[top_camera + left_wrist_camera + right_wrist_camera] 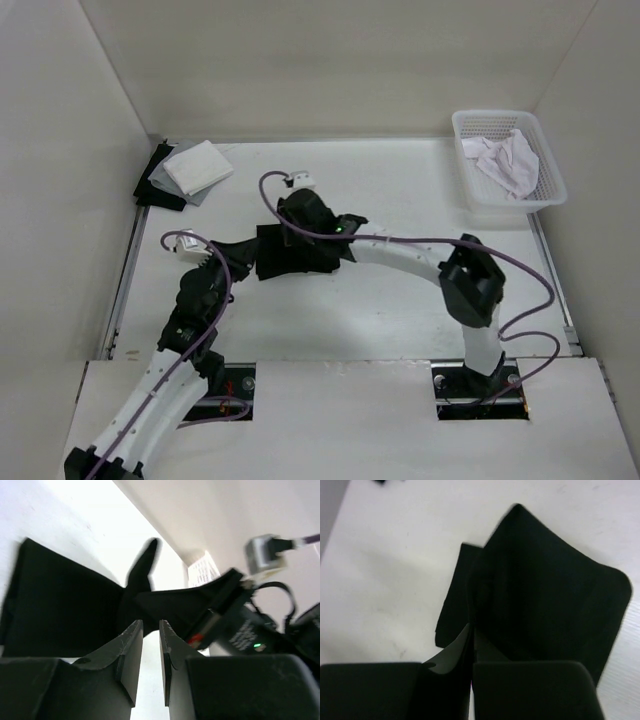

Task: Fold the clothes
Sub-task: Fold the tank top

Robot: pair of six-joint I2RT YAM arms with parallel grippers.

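Note:
The clothes (pixel 295 258), one plain black garment, lie bunched in the middle of the white table. My right gripper (pixel 300 235) reaches over from the right and is shut on an edge of the clothes (pixel 540 595), with a flap raised off the table. In the right wrist view its jaws (pixel 472 630) are pressed together with black fabric at their tips. My left gripper (pixel 232 250) sits just left of the garment. Its jaws (pixel 151 625) stand slightly apart with only bare table between them, and the clothes (pixel 65 610) lie just beyond the tips. The right gripper (pixel 235 615) shows ahead on the right.
A white basket (pixel 500 210) at the back right holds a crumpled white garment (pixel 508 162). A stack of white, grey and black fabric squares (pixel 190 170) lies at the back left. White walls close in the table on three sides.

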